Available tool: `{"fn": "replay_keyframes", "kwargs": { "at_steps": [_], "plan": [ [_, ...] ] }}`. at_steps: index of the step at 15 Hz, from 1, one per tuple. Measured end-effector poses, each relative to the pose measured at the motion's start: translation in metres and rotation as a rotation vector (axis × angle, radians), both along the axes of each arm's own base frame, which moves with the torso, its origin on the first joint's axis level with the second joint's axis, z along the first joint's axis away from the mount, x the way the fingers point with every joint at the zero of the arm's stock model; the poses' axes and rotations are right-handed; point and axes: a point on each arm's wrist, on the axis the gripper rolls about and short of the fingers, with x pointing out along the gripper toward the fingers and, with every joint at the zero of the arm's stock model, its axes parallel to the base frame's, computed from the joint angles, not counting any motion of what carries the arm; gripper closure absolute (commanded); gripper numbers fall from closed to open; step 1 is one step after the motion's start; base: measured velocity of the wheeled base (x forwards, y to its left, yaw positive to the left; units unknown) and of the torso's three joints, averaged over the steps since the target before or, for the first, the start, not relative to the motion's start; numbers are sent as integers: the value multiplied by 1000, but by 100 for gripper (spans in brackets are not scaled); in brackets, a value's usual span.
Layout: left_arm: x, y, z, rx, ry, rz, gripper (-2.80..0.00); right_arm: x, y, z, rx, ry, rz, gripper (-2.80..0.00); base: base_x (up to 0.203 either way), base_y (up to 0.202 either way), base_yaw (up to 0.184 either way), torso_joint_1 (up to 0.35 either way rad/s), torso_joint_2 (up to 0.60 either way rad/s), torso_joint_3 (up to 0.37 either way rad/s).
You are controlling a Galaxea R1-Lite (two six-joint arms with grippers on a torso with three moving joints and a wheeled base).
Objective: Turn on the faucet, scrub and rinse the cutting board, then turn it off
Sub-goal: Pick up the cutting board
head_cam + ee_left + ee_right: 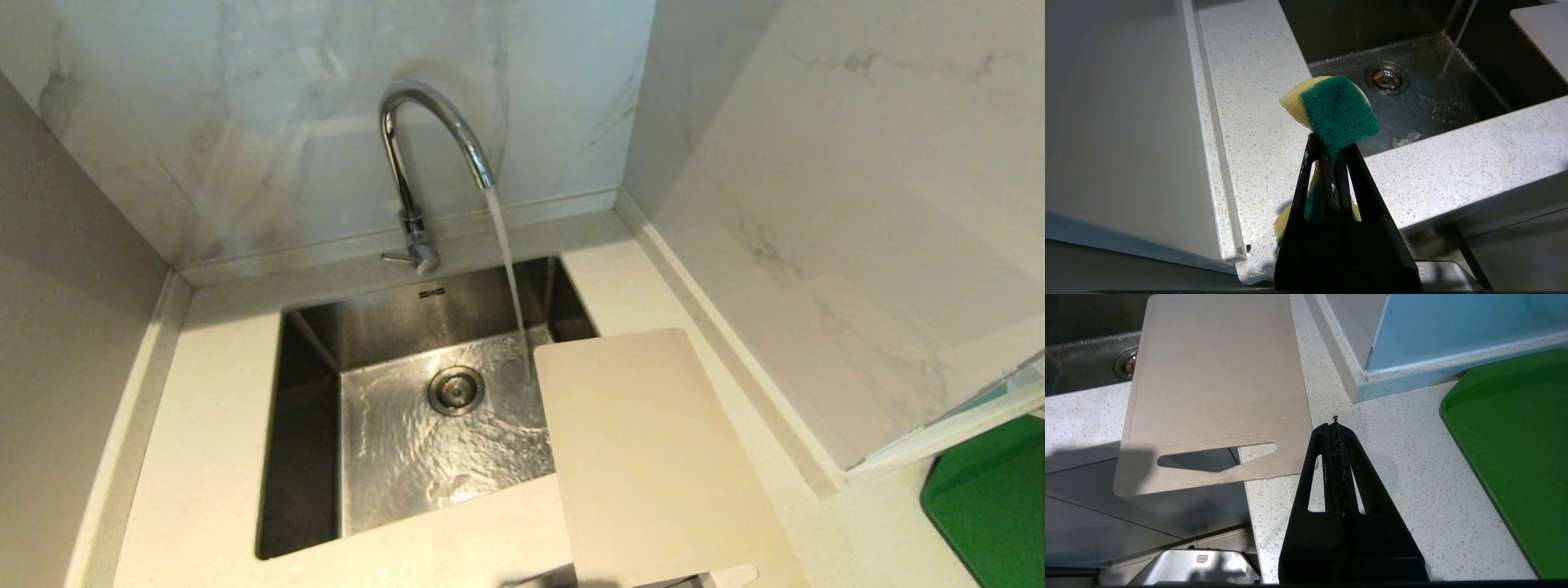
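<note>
**Cutting board lies beside the running faucet**

The cutting board [653, 457] lies flat on the bench [204, 457], right of the sink [424, 408]. Its far corner reaches over the basin and its handle slot [1216, 456] hangs past the bench's front edge. The faucet [424, 155] pours a stream of water [510, 278] into the sink, next to the board's corner. The left pincer [1331, 151] is pinching a yellow-green sponge [1337, 110] above the bench. The right pincer [1336, 426] is pressed together, empty, above the bench between the board and a green board [1515, 457].
</note>
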Motion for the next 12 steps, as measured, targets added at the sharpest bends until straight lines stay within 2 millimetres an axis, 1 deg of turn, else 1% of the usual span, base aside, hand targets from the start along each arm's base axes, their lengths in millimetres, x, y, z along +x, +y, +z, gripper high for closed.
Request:
{"fn": "replay_keyframes", "kwargs": {
  "at_steps": [2,3,5,8,10,12],
  "plan": [
    [0,0,0,-1,0,1,0,0,0,2,-18,-2,9,0,0,0,0,0,0,0],
    [0,0,0,-2,0,1,0,-2,1,8,-20,-19,27,0,0,0,0,0,0,0],
    [0,0,0,-2,0,1,0,-11,2,32,-21,-55,98,0,0,0,0,0,0,0],
    [0,0,0,-6,0,1,0,-29,5,70,-39,-42,226,0,0,0,0,0,0,0],
    [0,0,0,-8,0,1,0,-31,5,97,-54,-23,279,0,0,0,0,0,0,0],
    [0,0,0,-9,0,2,0,-24,5,122,-64,-5,297,0,0,0,0,0,0,0]
  ]
}}
